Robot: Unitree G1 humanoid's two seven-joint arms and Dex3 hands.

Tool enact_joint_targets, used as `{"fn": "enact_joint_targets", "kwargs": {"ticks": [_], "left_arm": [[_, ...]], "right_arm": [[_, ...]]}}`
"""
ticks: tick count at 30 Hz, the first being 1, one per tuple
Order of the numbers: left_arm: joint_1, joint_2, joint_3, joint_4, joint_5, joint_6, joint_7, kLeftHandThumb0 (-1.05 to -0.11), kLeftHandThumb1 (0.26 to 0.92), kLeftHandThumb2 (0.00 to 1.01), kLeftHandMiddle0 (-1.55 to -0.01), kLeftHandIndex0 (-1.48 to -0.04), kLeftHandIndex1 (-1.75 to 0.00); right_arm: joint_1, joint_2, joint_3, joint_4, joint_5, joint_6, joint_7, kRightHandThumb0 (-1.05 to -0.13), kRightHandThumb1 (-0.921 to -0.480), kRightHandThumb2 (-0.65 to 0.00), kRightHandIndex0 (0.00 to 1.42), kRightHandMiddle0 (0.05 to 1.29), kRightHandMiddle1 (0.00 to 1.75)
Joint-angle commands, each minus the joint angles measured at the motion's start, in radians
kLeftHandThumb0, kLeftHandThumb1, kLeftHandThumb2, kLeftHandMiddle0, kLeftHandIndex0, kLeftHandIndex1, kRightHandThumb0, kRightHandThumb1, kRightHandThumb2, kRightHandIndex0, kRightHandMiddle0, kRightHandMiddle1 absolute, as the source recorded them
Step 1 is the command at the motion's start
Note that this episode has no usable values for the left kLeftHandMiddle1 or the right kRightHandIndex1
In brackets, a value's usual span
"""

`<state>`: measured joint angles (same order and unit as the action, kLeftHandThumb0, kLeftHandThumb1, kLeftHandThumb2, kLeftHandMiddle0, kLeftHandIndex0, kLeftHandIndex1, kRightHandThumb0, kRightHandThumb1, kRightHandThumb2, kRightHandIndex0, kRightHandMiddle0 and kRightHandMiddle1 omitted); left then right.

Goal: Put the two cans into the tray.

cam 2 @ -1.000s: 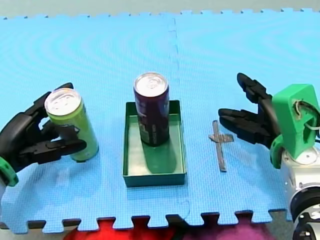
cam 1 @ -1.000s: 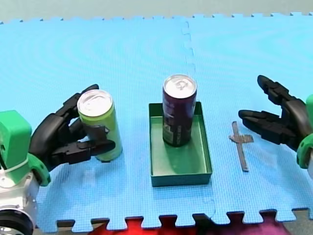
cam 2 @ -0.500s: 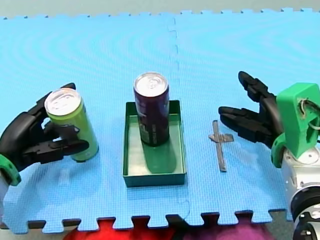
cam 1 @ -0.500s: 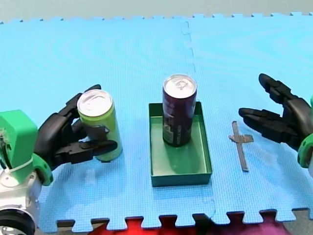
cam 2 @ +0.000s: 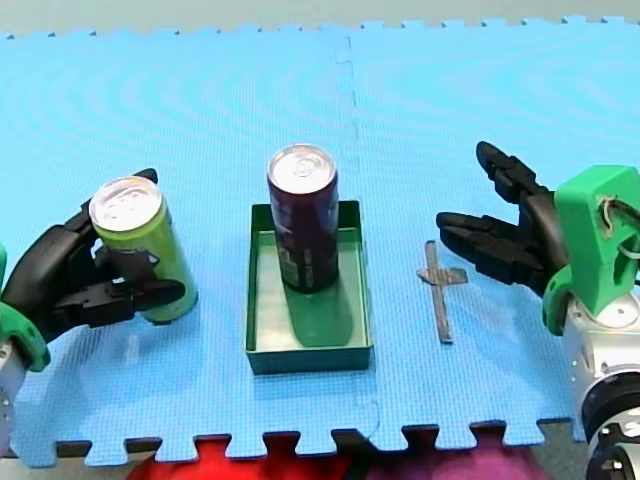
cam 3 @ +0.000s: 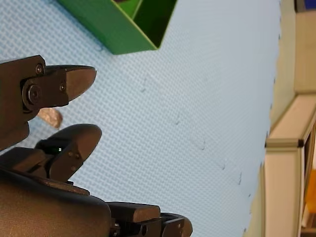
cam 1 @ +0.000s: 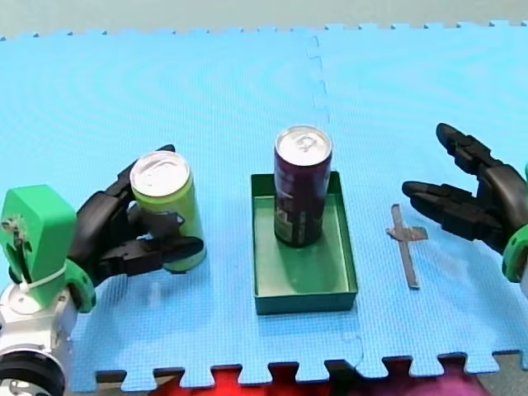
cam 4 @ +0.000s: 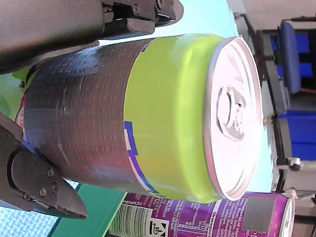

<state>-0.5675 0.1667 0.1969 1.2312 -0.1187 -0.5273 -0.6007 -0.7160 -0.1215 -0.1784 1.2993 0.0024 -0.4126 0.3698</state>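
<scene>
Looking left of the tray (cam 1: 305,285), you find your left hand (cam 1: 124,239) clamped round the green can (cam 1: 169,210), thumb across its front and fingers behind, the can upright. Your right hand (cam 1: 466,202) sits right of the tray, empty and unclenched. A grey tape strip (cam 1: 406,247) lies on the blue mat (cam 1: 206,99) between that hand and the tray. The purple can (cam 1: 302,190) stands upright inside the tray's far end. Count two cans, one tray, one tape strip.
</scene>
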Motion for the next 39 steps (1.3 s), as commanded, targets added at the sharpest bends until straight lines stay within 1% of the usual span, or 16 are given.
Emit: {"fn": "enact_joint_targets", "kwargs": {"ticks": [1, 12, 14, 15, 16, 17, 18, 19, 20, 21, 22, 23, 25, 31, 39], "left_arm": [[-0.006, 0.001, -0.001, 0.004, 0.003, -0.003, 0.001, -1.048, 0.705, 0.01, -0.06, -0.07, 0.00], [-0.012, -0.002, 0.000, 0.006, 0.001, -0.002, -0.001, -1.048, 0.717, 0.01, -0.08, -0.08, 0.00], [-0.013, -0.003, 0.002, 0.006, 0.000, -0.004, 0.000, -1.048, 0.720, 0.01, -0.11, -0.10, -0.02], [-0.013, -0.007, 0.008, 0.005, -0.007, -0.009, 0.002, -1.048, 0.721, 0.01, -0.23, -0.20, -0.04], [-0.012, -0.012, 0.017, 0.004, -0.016, -0.015, 0.004, -1.048, 0.703, 0.00, -0.52, -0.41, -0.04], [-0.013, -0.018, 0.029, 0.003, -0.029, -0.018, 0.005, -1.041, 0.691, 0.00, -0.65, -0.50, -0.03], [-0.014, -0.026, 0.048, 0.002, -0.050, -0.015, 0.002, -0.994, 0.685, 0.00, -0.80, -0.65, -0.08], [-0.015, -0.033, 0.064, 0.002, -0.070, -0.007, -0.002, -0.903, 0.646, 0.01, -0.75, -0.70, -0.35], [-0.018, -0.038, 0.076, 0.003, -0.084, 0.006, -0.008, -0.843, 0.631, 0.00, -0.62, -0.56, -0.78], [-0.020, -0.040, 0.083, 0.004, -0.093, 0.021, -0.014, -0.786, 0.623, 0.00, -0.49, -0.38, -1.15], [-0.023, -0.041, 0.086, 0.004, -0.098, 0.033, -0.020, -0.736, 0.617, 0.00, -0.39, -0.25, -1.42], [-0.025, -0.041, 0.087, 0.004, -0.101, 0.043, -0.025, -0.713, 0.615, 0.00, -0.36, -0.20, -1.53], [-0.027, -0.041, 0.089, 0.003, -0.103, 0.055, -0.036, -0.675, 0.609, 0.00, -0.33, -0.15, -1.62], [-0.027, -0.041, 0.093, -0.003, -0.106, 0.066, -0.068, -0.583, 0.604, 0.00, -0.31, -0.12, -1.66], [-0.029, -0.037, 0.101, -0.002, -0.111, 0.074, -0.096, -0.545, 0.611, 0.00, -0.29, -0.12, -1.66]], "right_arm": [[-0.006, -0.005, -0.002, -0.004, 0.007, 0.000, 0.001, -1.048, -0.921, -0.085, 0.67, 0.10, 0.00], [-0.005, -0.006, -0.002, -0.004, 0.010, 0.000, 0.003, -1.048, -0.921, -0.085, 0.67, 0.09, 0.00], [-0.005, -0.006, -0.002, -0.005, 0.010, 0.000, 0.002, -1.048, -0.921, -0.085, 0.67, 0.09, 0.00], [-0.005, -0.006, -0.002, -0.005, 0.011, 0.000, 0.003, -1.048, -0.921, -0.085, 0.67, 0.09, 0.00], [-0.005, -0.006, -0.002, -0.005, 0.011, 0.000, 0.003, -1.048, -0.921, -0.085, 0.67, 0.10, 0.00], [-0.005, -0.006, -0.002, -0.005, 0.012, 0.000, 0.004, -1.048, -0.921, -0.085, 0.67, 0.10, 0.00], [-0.005, -0.006, -0.002, -0.005, 0.012, 0.000, 0.004, -1.048, -0.921, -0.085, 0.67, 0.10, 0.00], [-0.005, -0.006, -0.002, -0.005, 0.012, 0.001, 0.004, -1.048, -0.921, -0.085, 0.67, 0.10, 0.00], [-0.005, -0.006, -0.002, -0.005, 0.013, 0.001, 0.004, -1.048, -0.921, -0.085, 0.67, 0.10, 0.00], [-0.005, -0.006, -0.002, -0.005, 0.013, 0.001, 0.004, -1.048, -0.921, -0.085, 0.67, 0.10, 0.00], [-0.006, -0.006, -0.002, -0.005, 0.014, 0.002, 0.004, -1.048, -0.921, -0.085, 0.67, 0.10, 0.00], [-0.006, -0.006, -0.002, -0.005, 0.014, 0.002, 0.004, -1.048, -0.921, -0.085, 0.67, 0.10, 0.00], [-0.007, -0.006, -0.002, -0.005, 0.014, 0.004, 0.003, -1.048, -0.921, -0.086, 0.67, 0.10, 0.00], [-0.008, -0.007, -0.003, -0.004, 0.016, 0.008, 0.003, -1.048, -0.921, -0.089, 0.67, 0.10, 0.00], [-0.010, -0.006, -0.004, -0.005, 0.018, 0.012, 0.005, -1.048, -0.921, -0.094, 0.67, 0.10, 0.00]]}}
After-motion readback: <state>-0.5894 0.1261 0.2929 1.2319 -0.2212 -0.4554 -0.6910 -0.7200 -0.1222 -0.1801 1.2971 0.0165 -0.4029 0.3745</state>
